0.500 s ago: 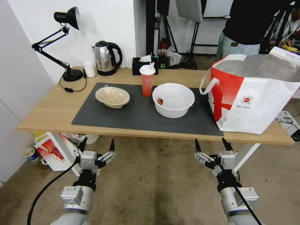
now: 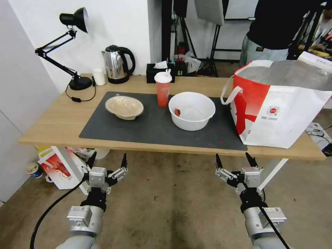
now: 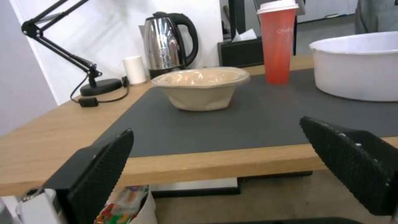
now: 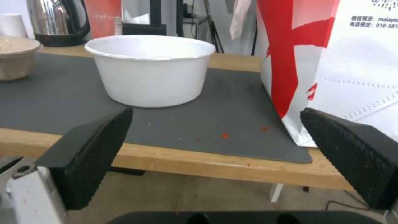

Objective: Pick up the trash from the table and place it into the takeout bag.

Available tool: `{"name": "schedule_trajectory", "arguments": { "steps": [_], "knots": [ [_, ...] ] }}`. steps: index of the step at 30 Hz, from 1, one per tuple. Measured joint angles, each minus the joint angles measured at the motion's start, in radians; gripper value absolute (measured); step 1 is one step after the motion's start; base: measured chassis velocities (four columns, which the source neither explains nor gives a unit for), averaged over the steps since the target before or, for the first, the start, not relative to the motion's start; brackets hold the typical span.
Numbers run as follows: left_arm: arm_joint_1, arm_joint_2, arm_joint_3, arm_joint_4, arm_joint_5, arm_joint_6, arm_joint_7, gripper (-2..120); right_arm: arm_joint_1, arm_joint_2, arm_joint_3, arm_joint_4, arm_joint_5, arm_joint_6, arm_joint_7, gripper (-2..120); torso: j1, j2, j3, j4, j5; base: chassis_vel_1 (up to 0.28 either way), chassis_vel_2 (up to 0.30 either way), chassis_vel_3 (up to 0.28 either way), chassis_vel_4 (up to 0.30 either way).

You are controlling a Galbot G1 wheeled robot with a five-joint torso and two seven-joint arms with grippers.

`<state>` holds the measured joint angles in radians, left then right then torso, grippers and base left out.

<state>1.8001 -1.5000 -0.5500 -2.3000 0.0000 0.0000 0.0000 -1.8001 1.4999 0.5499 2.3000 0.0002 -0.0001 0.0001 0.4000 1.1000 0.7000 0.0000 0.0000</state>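
Black ribbed fingers (image 3: 99, 174) of the left gripper (image 2: 107, 162) stand wide apart with nothing between them, held a little above and in front of the table's (image 2: 52, 128) near edge. The right gripper (image 2: 236, 159) hangs the same way further right, its fingers (image 4: 89, 155) spread and empty, touching nothing.

Beyond the left gripper, on the grey mat (image 2: 145, 128), sits the beige bowl (image 2: 124, 107). Right of it stands the red cup (image 2: 163, 89) with its white lid, upright, just behind the white bowl (image 2: 192, 110). A red smear shows inside the white bowl; what it is cannot be told from here. All 3 pieces stand apart from one another.

Right of the white bowl, near it but not touching, stands the bag (image 2: 280, 110), open at the top with foil lining showing, its near corner on the mat's edge in the right wrist view. A few red specks (image 4: 224, 135) dot the mat there.
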Motion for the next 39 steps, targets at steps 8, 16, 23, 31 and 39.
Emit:
{"name": "schedule_trajectory", "arguments": {
  "steps": [8, 16, 23, 31, 39],
  "knots": [
    [-0.026, 0.048, -0.001, -0.026, -0.101, 0.121, -0.042, 100, 0.033, -0.114, -0.013, 0.021, 0.081, -0.072, 0.034, 100, 0.0, 0.0, 0.0, 0.0, 0.0, 0.0, 0.0, 0.0, 0.0],
    [-0.074, 0.136, -0.004, -0.078, -0.285, 0.343, -0.122, 100, 0.059, -0.235, -0.023, 0.041, 0.145, -0.126, 0.059, 100, 0.0, 0.0, 0.0, 0.0004, -0.0002, 0.0, 0.0, 0.0, 0.0],
    [-0.082, 0.197, -0.029, -0.147, -0.405, 0.464, -0.158, 100, 0.083, -0.335, -0.029, 0.06, 0.209, -0.176, 0.083, 100, 0.0, 0.0, 0.0, -0.0002, 0.0011, 0.0, 0.0, 0.0, 0.0],
    [-0.065, 0.202, -0.04, -0.166, -0.422, 0.478, -0.159, 100, 0.152, -0.551, -0.048, 0.124, 0.396, -0.327, 0.156, 100, 0.0, 0.0, 0.0, 0.0001, 0.0001, 0.0, 0.0, 0.0, 0.0],
    [-0.06, 0.2, -0.044, -0.173, -0.419, 0.468, -0.159, 100, 0.203, -0.708, -0.048, 0.179, 0.536, -0.408, 0.203, 100, 0.0, 0.0, 0.0, 0.0003, -0.0001, 0.0, 0.0, 0.0, 0.0]
  ]
}}
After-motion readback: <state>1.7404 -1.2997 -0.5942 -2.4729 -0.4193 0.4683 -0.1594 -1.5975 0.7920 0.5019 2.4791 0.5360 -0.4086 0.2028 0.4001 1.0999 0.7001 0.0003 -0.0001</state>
